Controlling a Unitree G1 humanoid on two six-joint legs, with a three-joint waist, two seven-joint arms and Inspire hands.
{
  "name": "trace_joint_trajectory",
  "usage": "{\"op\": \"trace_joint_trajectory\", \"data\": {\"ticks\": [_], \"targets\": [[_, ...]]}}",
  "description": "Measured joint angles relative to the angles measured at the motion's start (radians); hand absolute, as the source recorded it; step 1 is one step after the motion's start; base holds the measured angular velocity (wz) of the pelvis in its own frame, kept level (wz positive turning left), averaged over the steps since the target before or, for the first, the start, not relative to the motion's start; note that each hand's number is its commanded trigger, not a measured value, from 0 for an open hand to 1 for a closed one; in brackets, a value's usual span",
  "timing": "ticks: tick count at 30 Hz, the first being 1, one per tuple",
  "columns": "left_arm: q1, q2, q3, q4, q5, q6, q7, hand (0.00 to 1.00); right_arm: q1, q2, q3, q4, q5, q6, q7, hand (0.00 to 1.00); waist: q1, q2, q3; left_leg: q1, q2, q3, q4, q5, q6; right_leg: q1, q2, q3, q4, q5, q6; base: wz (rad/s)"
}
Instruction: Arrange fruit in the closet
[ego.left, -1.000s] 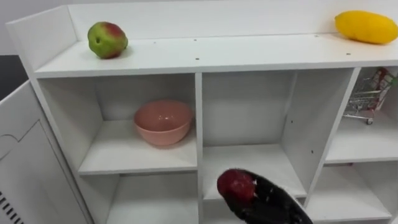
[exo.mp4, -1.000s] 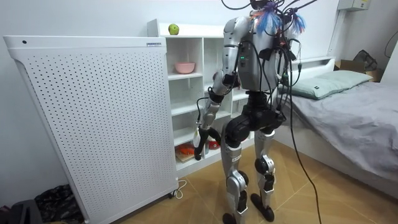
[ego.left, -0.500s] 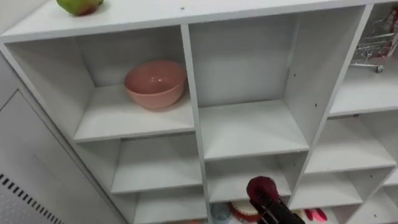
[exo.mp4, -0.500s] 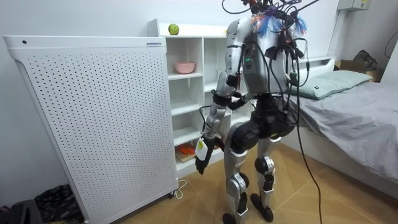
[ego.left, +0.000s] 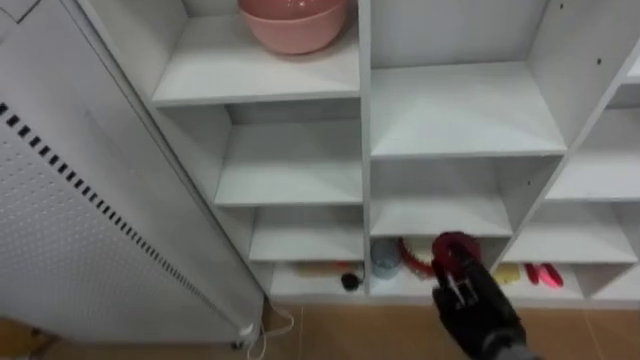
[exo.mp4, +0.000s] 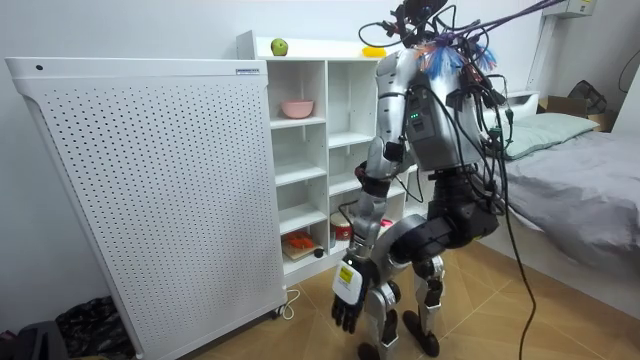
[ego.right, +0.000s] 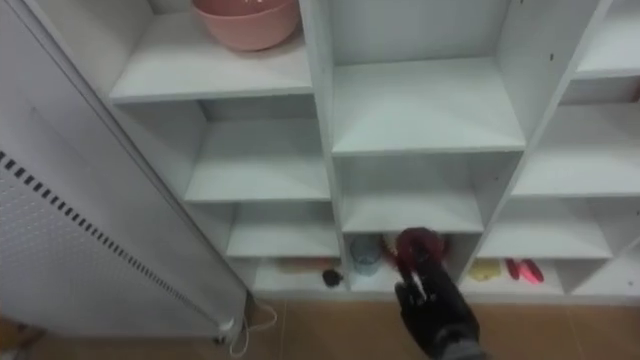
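No lettering can be read anywhere. A small dark label strip (exo.mp4: 251, 70) sits at the top corner of the white perforated panel (exo.mp4: 150, 200), high above the left hand (exo.mp4: 347, 295), its print too small to make out.

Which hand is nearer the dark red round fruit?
Right. The right hand grips the dark red round fruit by the bottom shelf; the left hand hangs low, away from it.

I get soft, even room light on the white closet (ego.left: 465, 105); shelf tops bright, the bottom compartments at lower centre shaded; the right hand (ego.left: 478, 315) clasping the red fruit (ego.left: 455, 250) reads near-black; the perforated panel (exo.mp4: 140, 190) is evenly lit.
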Motion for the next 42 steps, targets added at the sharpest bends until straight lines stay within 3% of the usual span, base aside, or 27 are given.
{"op": "trace_joint_trajectory", "data": {"ticks": [4, 8, 14, 19, 23, 24, 25, 26, 27, 30, 42], "targets": [[-0.004, -0.002, -0.061, 0.016, 0.059, 0.016, 0.009, 0.00, -0.042, -0.026, -0.004, 0.016, 0.034, 0.001, -0.001, 1.00, 0.008, -0.009, 0.0053, -0.075, 0.002, -0.009, 0.058, -0.014, -0.002, -0.062, -0.012, -0.012, 0.046, -0.007, -0.007, 0.10], [-0.014, -0.008, -0.081, 0.016, 0.118, 0.047, 0.025, 0.00, -0.080, -0.065, -0.021, 0.017, 0.053, 0.001, -0.013, 1.00, 0.009, -0.010, 0.0052, -0.148, 0.005, -0.011, 0.124, -0.026, 0.006, -0.125, -0.020, -0.014, 0.100, -0.019, -0.008, 0.05], [-0.025, -0.009, -0.082, 0.016, 0.119, 0.049, 0.027, 0.00, -0.150, -0.103, -0.031, 0.017, 0.091, -0.006, -0.059, 1.00, 0.006, -0.010, 0.0049, -0.207, 0.000, -0.014, 0.187, -0.042, 0.012, -0.178, -0.032, -0.012, 0.161, -0.037, -0.009, 0.04], [-0.030, -0.007, -0.123, 0.015, 0.117, 0.048, 0.062, 0.00, -0.210, -0.110, -0.033, 0.007, 0.096, -0.042, -0.123, 1.00, 0.003, -0.015, 0.0026, -0.246, 0.000, -0.019, 0.235, -0.056, 0.009, -0.215, -0.040, -0.015, 0.208, -0.053, -0.017, 0.04], [-0.029, 0.004, -0.137, 0.015, 0.120, 0.048, 0.064, 0.00, -0.244, -0.112, -0.034, -0.007, 0.090, -0.043, -0.170, 1.00, -0.009, -0.026, -0.0012, -0.270, 0.002, -0.021, 0.287, -0.079, 0.008, -0.237, -0.053, -0.019, 0.261, -0.081, -0.023, 0.02], [-0.029, 0.006, -0.137, 0.015, 0.120, 0.048, 0.064, 0.00, -0.255, -0.113, -0.034, -0.007, 0.088, -0.043, -0.177, 0.91, -0.014, -0.027, -0.0005, -0.274, 0.003, -0.021, 0.292, -0.079, 0.008, -0.240, -0.055, -0.021, 0.264, -0.081, -0.024, 0.06], [-0.027, 0.008, -0.137, 0.015, 0.120, 0.049, 0.064, 0.00, -0.269, -0.118, -0.034, -0.007, 0.085, -0.044, -0.188, 0.65, -0.022, -0.028, -0.0011, -0.279, 0.001, -0.021, 0.304, -0.083, 0.008, -0.243, -0.064, -0.026, 0.277, -0.084, -0.029, 0.00], [-0.026, 0.008, -0.139, 0.015, 0.120, 0.049, 0.064, 0.00, -0.273, -0.126, -0.034, -0.007, 0.082, -0.049, -0.194, 0.05, -0.023, -0.030, -0.0018, -0.280, 0.002, -0.022, 0.315, -0.090, 0.009, -0.244, -0.065, -0.025, 0.288, -0.087, -0.030, 0.00], [-0.026, 0.008, -0.139, 0.015, 0.120, 0.049, 0.064, 0.00, -0.275, -0.128, -0.034, -0.007, 0.082, -0.053, -0.198, 0.00, -0.024, -0.031, -0.0026, -0.281, 0.002, -0.022, 0.320, -0.092, 0.009, -0.244, -0.065, -0.025, 0.291, -0.089, -0.030, -0.05], [-0.026, 0.011, -0.139, 0.015, 0.120, 0.049, 0.063, 0.00, -0.277, -0.130, -0.035, -0.017, 0.083, -0.064, -0.212, 0.00, -0.026, -0.040, -0.0080, -0.291, 0.007, -0.022, 0.330, -0.097, 0.009, -0.250, -0.064, -0.027, 0.293, -0.091, -0.029, -0.04], [0.001, 0.017, -0.137, 0.014, 0.140, 0.062, 0.024, 0.00, -0.284, -0.142, -0.037, -0.018, 0.022, -0.064, -0.269, 0.00, -0.026, -0.046, -0.0073, -0.298, 0.017, -0.022, 0.363, -0.108, 0.016, -0.249, -0.065, -0.028, 0.314, -0.096, -0.026, 0.00]]}}
